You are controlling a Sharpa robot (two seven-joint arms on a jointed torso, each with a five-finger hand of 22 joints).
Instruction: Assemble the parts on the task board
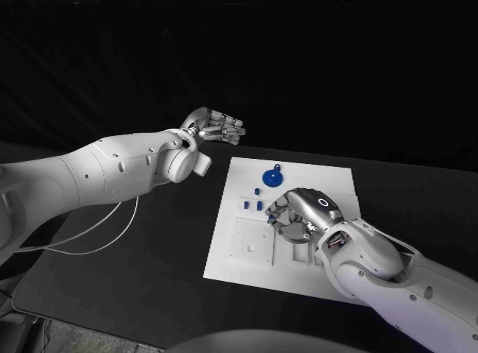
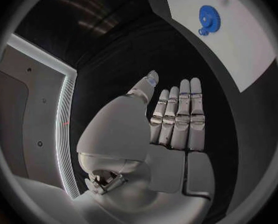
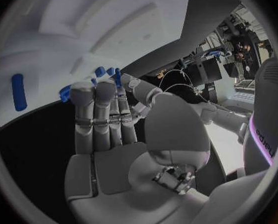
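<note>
Right hand (image 1: 301, 213): lowered over the middle of the task board, back of the hand upward, fingers curled down toward the small blue parts. In the right wrist view the fingertips (image 3: 83, 90) lie close together beside several small blue pieces; whether one of them is pinched cannot be told.
Left hand (image 1: 210, 127): raised over the black table beyond the board's far left corner, well apart from the parts. In the left wrist view its fingers (image 2: 183, 114) are straight and side by side, the thumb set off to one side, palm bare; it grasps nothing.
Task board (image 1: 324, 180): white plate in the middle of the table, slightly turned, with raised and recessed white fixtures in its near half.
Blue gear (image 1: 270, 177): round toothed part lying flat on the far half of the board, beyond the right hand and clear of it; also seen in the left wrist view (image 2: 210, 19).
Small blue parts (image 1: 256, 200): short pieces grouped on the board just left of the right hand's fingers; one elongated blue piece (image 3: 18, 91) lies apart from the fingertips in the right wrist view.
Table (image 1: 143, 272): black surface bearing the board.
Cable (image 1: 90, 239): pale loop hanging beneath the left arm.
</note>
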